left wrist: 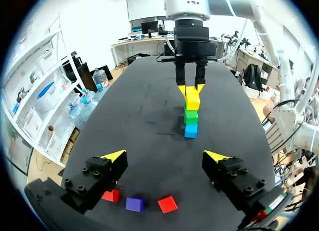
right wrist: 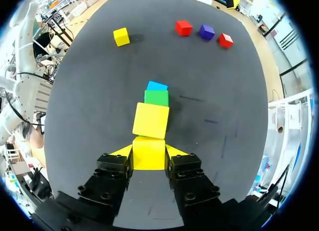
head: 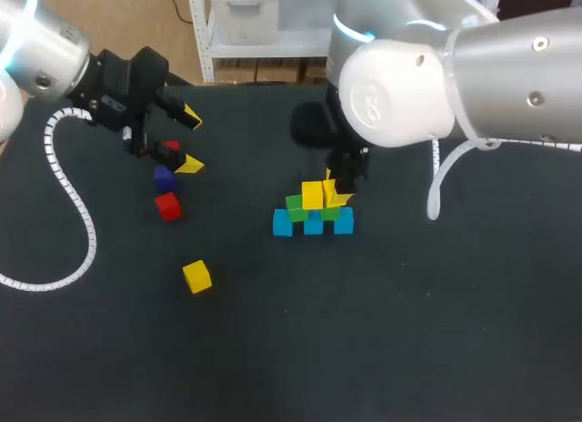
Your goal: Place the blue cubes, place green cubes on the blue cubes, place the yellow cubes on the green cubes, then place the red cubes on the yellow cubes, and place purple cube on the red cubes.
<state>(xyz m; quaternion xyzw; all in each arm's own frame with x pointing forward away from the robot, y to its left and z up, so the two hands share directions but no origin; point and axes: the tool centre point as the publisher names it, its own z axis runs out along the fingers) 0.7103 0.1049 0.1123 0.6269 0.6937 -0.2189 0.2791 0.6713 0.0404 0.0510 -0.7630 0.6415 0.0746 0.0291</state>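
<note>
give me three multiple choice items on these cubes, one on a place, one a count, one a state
1. The purple cube lies: A between two red cubes; B on a blue cube; C in a gripper.
2. Red cubes in view: A one; B two; C four.
3. The right gripper is: A open; B shut on a yellow cube; C shut on a red cube.
A: red cubes flank it in a row. B: only those two show. B: both fingers press the yellow cube's sides.

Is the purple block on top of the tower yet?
No, the purple block sits on the table between two red blocks.
</note>
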